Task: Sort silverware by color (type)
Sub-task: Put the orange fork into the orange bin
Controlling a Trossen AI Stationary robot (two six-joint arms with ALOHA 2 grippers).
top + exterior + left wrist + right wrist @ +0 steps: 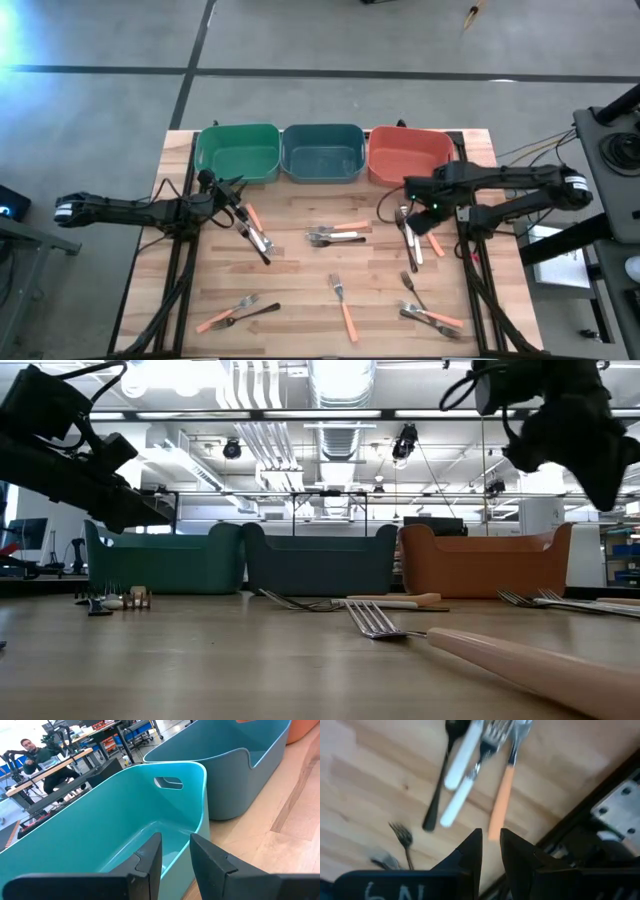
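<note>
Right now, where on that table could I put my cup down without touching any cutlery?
Bare wood lies in the strip in front of the blue bin, and at the near edge between the left fork pile and the lone orange-handled fork. It is crowded by the right cluster.

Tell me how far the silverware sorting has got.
Barely started: the green bin, blue bin and orange bin look empty, and all the silverware lies on the table. The left gripper hovers at the green bin, the right gripper above the right-hand cluster; both jaws hold nothing.
</note>
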